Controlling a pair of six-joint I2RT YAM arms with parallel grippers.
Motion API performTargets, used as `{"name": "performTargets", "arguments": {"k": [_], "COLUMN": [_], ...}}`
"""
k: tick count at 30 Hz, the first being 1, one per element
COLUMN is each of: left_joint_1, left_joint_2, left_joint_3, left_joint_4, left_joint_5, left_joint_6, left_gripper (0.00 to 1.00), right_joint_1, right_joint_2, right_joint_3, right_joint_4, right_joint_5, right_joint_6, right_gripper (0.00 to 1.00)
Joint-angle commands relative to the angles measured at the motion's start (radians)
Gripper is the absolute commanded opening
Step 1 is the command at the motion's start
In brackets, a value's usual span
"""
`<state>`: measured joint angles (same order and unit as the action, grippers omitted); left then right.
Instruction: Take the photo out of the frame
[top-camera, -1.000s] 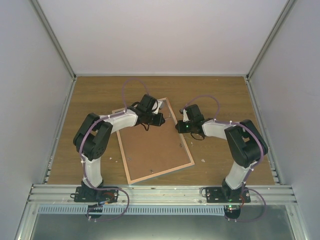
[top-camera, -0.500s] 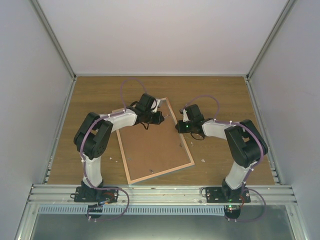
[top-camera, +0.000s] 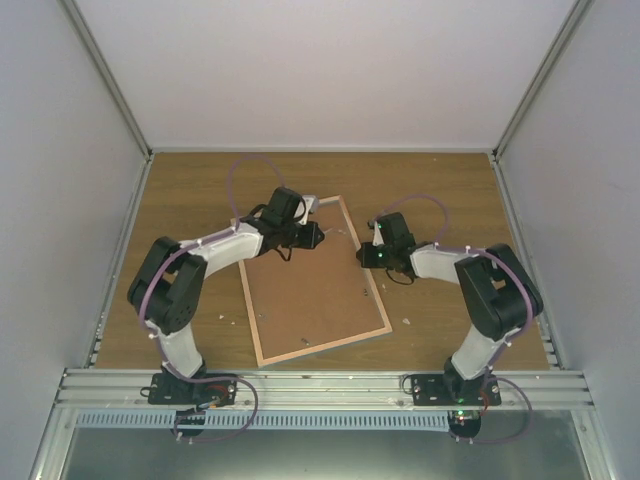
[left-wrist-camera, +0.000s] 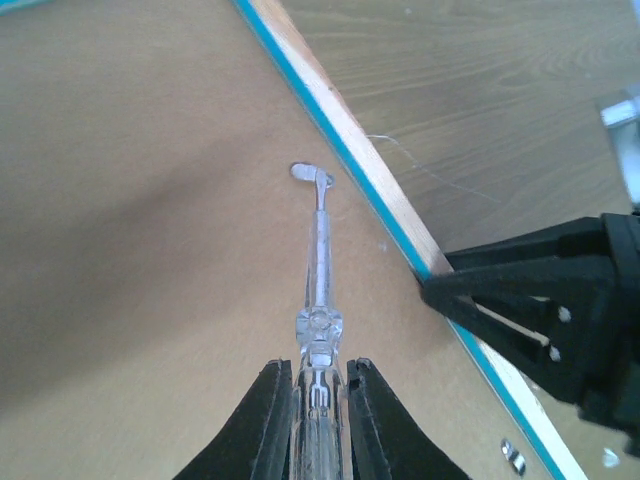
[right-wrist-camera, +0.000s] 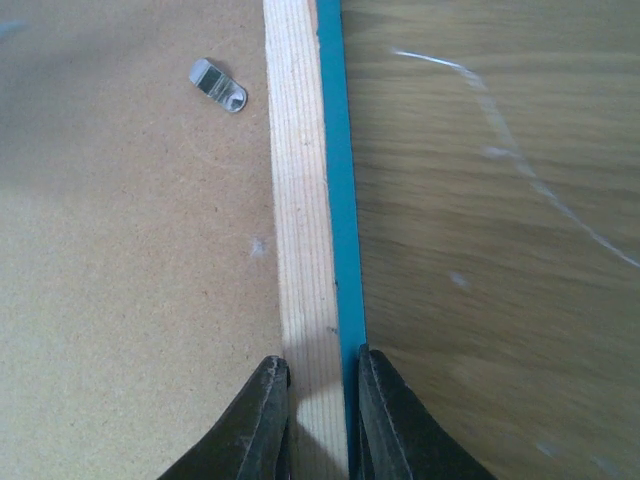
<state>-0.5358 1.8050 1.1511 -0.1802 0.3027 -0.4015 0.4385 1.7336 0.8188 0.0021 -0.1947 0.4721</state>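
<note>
The frame (top-camera: 310, 300) lies back-up on the table (top-camera: 450, 190), photo hidden. My right pincer (right-wrist-camera: 320, 370) is clamped on its right rim. Slightly farther, my left pincer (left-wrist-camera: 318, 372) grips a clear stick (left-wrist-camera: 320, 250), its tip touching a metal tab (left-wrist-camera: 308, 174).

The frame (top-camera: 315, 290) lies back up on the table (top-camera: 450, 200), so its front face is hidden and the photo shows in no view. From above, the left arm (top-camera: 235, 243) covers the frame's far left corner. The left end effector (top-camera: 318, 236) and right end effector (top-camera: 363, 256) are too small there to tell how their fingers stand. In the left wrist view the clear tool (left-wrist-camera: 319, 270) runs off the bottom edge, and its tip is blurred.
</note>
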Motion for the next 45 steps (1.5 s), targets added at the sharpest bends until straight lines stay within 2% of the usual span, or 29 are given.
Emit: {"name": "performTargets", "arguments": {"k": [1,7,11,17,20,22,25,29,38,45], "left_joint_1": [0.008,0.021,0.034,0.052,0.062,0.072,0.087,0.113,0.127,0.129], "left_joint_2": [-0.114,-0.216,-0.281,-0.381,-0.434,-0.481,-0.53,-0.565,-0.634,-0.649], "left_joint_3": [-0.055,-0.125,-0.168,-0.26,-0.301,-0.328,-0.358,-0.37,-0.365,-0.383], "left_joint_4": [0.064,0.08,0.086,0.089,0.076,0.072,0.069,0.047,0.001,0.004], "left_joint_5": [-0.001,-0.007,-0.016,-0.025,-0.025,-0.025,-0.025,-0.023,-0.02,-0.018], "left_joint_6": [-0.017,-0.032,-0.039,-0.052,-0.057,-0.059,-0.059,-0.05,-0.028,-0.032], "left_gripper": [0.0,0.0,0.0,0.0,0.0,0.0,0.01,0.01,0.01,0.02], "right_joint_1": [-0.063,-0.079,-0.078,-0.055,-0.049,-0.05,-0.055,-0.076,-0.148,-0.194], "right_joint_2": [-0.057,-0.175,-0.218,-0.221,-0.241,-0.263,-0.283,-0.256,-0.004,0.16], "right_joint_3": [-0.095,-0.162,-0.201,-0.219,-0.209,-0.179,-0.105,0.034,0.322,0.489], "right_joint_4": [-0.057,-0.061,-0.048,-0.075,-0.122,-0.175,-0.25,-0.267,-0.241,-0.237], "right_joint_5": [0.078,0.161,0.13,0.052,0.033,0.077,0.157,0.136,-0.009,-0.102], "right_joint_6": [0.164,0.285,0.335,0.277,0.197,0.125,-0.013,-0.218,-0.528,-0.764], "right_gripper": [0.01,0.01,0.01,0.22,0.38,0.45,0.51,0.59,0.67,0.68]}}
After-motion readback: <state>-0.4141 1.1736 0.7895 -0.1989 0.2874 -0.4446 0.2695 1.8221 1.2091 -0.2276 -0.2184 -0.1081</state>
